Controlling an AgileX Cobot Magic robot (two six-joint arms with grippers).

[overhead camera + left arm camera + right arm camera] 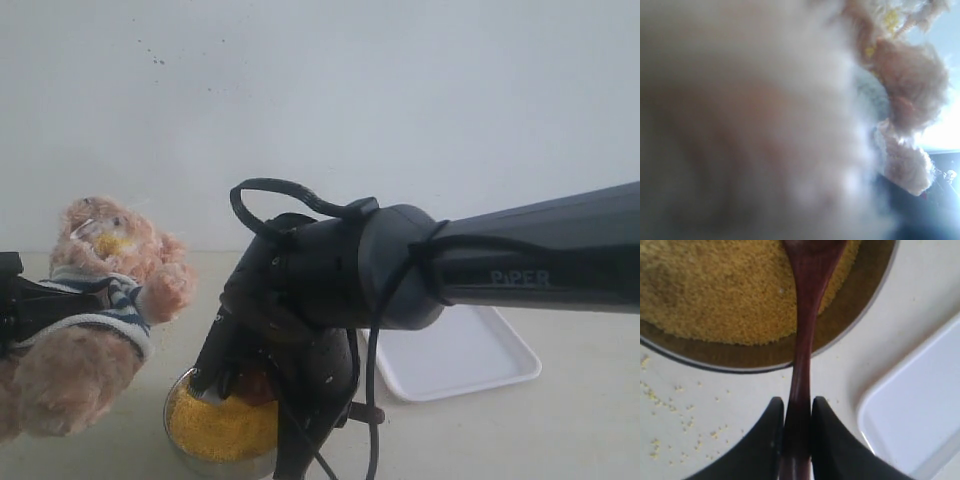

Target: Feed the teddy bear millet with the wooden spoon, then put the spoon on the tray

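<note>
Spoon (pixel 802 340), dark reddish-brown and glossy, has its thin handle clenched between the right gripper's (pixel 797 405) jaws just outside the bowl (pixel 860 310). Its long axis runs from them over the rim, and its round end seemingly rests on the millet (pixel 715 290). Beside the bowl lies the tray (pixel 920 405). Left of the bowl, the left gripper (pixel 45 305) grasps the bear (pixel 110 240).

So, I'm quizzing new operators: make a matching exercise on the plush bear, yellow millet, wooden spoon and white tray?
1 fluffy light-brown teddy bear
2 bright yellow millet
3 dark reddish-brown wooden spoon
4 flat white rectangular tray

a pinched in right gripper
b left of round metal bowl, exterior view
c right of bowl
d inside bowl

Pairs: 1-b, 2-d, 3-a, 4-c
</note>
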